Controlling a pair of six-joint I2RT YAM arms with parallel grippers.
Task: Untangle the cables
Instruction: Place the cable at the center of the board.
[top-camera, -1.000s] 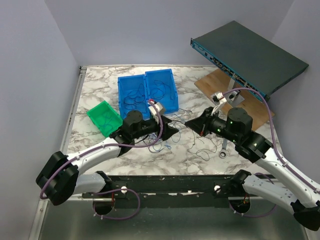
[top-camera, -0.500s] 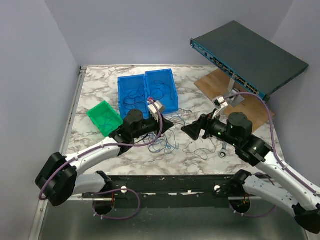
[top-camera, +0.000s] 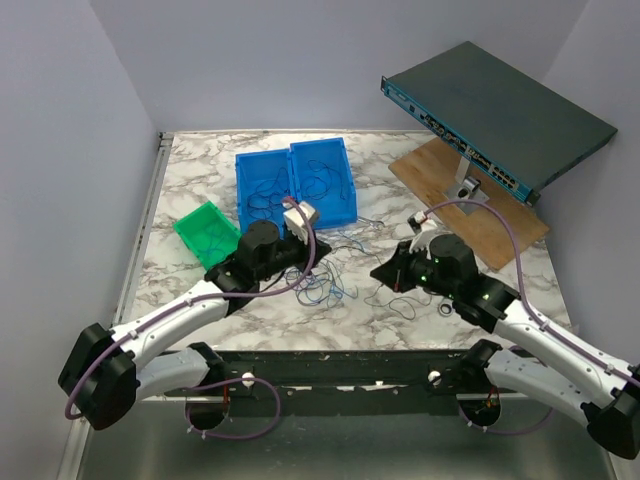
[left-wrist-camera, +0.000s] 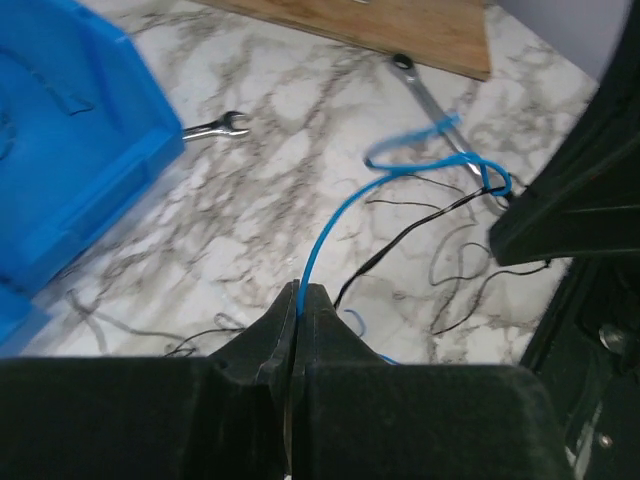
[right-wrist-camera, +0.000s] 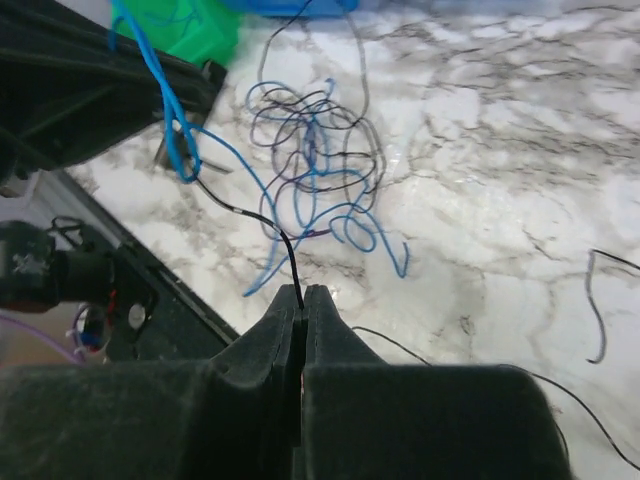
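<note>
pinching a blue cable (left-wrist-camera: 318, 245), left gripper (left-wrist-camera: 300, 290) clenched. right gripper (right-wrist-camera: 302, 290) clenched on a dark cable (right-wrist-camera: 288, 245), tangle (right-wrist-camera: 315, 150) nearby.

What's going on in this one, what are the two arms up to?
Both arms are working on thin wires over the marble table. The left gripper is shut on a blue wire, the right gripper on a dark wire, and the two wires hook together between them. A loose tangle lies on the table, not yet sorted.
</note>
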